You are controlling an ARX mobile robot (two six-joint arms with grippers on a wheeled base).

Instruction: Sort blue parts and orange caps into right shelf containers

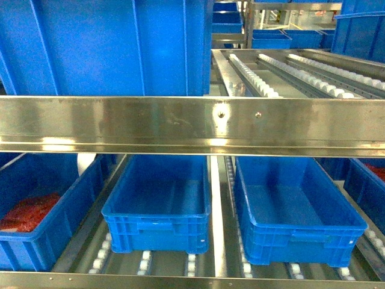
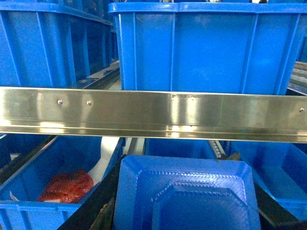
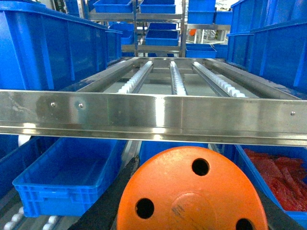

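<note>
Steel shelf (image 1: 180,123) rail crossed near; blue bins (image 1: 159,201) sat below; left fingers held a blue part (image 2: 184,196), right an orange cap (image 3: 192,191).

Dark, nearly black gripper (image 3: 192,201) fingers (image 3: 108,203) at the wrist views' lower edges.

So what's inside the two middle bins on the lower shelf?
Both the left-centre bin and right-centre bin show bare blue floors; the steel rail hides their rear ends.
</note>
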